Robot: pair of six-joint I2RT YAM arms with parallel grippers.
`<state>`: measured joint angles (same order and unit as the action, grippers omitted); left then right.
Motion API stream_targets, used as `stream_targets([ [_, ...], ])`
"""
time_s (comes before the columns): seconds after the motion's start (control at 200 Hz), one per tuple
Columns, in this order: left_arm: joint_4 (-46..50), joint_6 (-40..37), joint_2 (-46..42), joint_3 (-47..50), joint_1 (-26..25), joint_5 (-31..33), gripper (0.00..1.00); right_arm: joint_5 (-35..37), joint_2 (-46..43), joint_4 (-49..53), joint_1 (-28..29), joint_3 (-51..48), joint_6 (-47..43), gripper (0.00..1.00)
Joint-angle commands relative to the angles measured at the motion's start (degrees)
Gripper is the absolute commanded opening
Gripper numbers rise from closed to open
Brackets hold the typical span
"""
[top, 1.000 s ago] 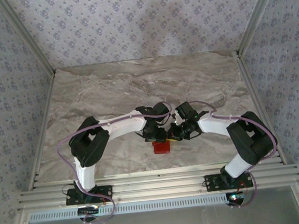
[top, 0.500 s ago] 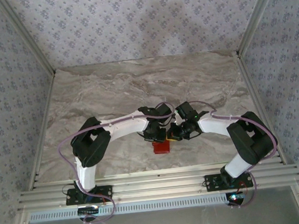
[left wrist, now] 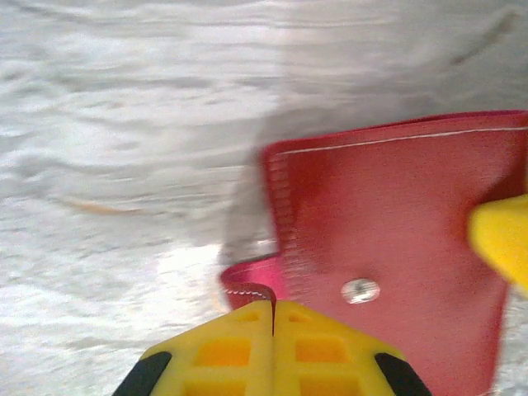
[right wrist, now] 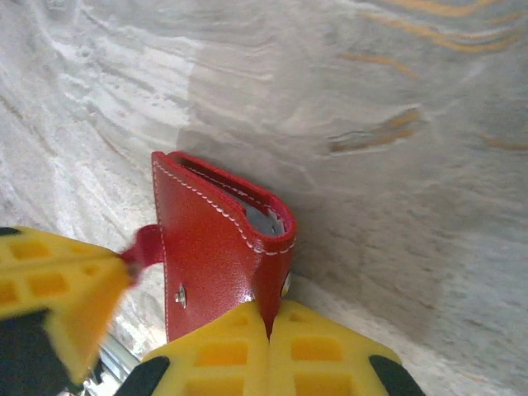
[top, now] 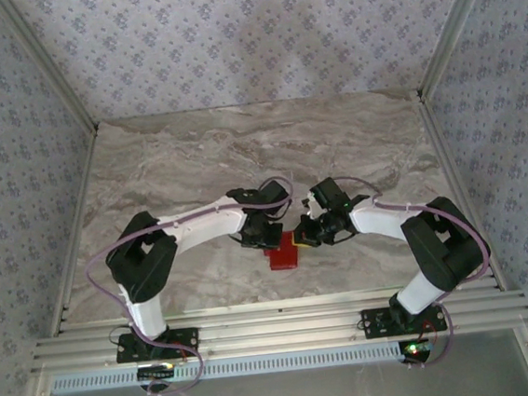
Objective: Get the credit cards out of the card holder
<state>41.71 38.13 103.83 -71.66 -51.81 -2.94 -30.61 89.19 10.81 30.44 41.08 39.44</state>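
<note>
While the left hand (left wrist: 273, 307) pinches the card holder's (left wrist: 396, 223) strap (left wrist: 250, 282), the right hand (right wrist: 268, 320) clamps its edge.

white links (top: 206, 224), black joints (top: 144, 261), purple cables (top: 90, 262) along arms, yellow grid-patterned gripper fingers (left wrist: 223, 355)

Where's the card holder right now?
In the top view the card holder is at the table's near centre, held by the left gripper at its strap tab and the right gripper at its opposite edge.
</note>
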Motion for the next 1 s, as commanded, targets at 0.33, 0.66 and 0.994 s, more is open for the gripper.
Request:
stream_targets([
  [0.33, -7.57, 1.2, -6.5, 10.47, 6.33, -8.22, 0.04, 5.39, -0.14, 7.65, 0.08, 2.4, -2.87, 0.01],
  [0.66, -17.62, 2.89, -8.2, 17.85, 9.79, -16.89, 0.03, 17.92, -1.39, 18.51, 5.61, 9.08, -2.91, 0.54],
  [0.994, -26.89, 4.65, -9.11, 24.48, 12.43, -24.56, 0.03, 29.58, 3.61, 28.13, 13.69, 18.96, 1.13, 0.91],
])
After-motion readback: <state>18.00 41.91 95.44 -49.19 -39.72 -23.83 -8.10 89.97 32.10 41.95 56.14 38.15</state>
